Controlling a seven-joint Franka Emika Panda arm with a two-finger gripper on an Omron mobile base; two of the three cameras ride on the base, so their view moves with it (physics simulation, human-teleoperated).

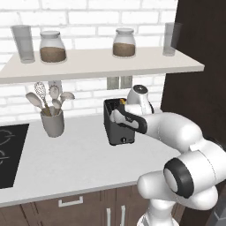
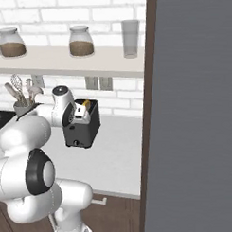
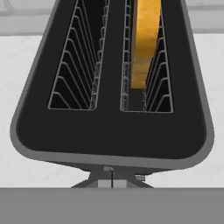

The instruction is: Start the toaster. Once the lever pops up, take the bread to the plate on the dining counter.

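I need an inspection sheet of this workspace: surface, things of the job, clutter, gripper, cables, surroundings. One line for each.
Surface: pale counter; a black cooktop at its left end.
Job's things: toaster stands upright on the counter; bread sits in one slot, the other slot is bare.
Clutter: utensil crock left of the toaster.
Gripper: gripper shut, at the toaster's near end; holds nothing.
Cables: nothing seen.
Surroundings: white brick wall with outlets; shelf bearing two jars and two glasses; tall dark panel on the right.
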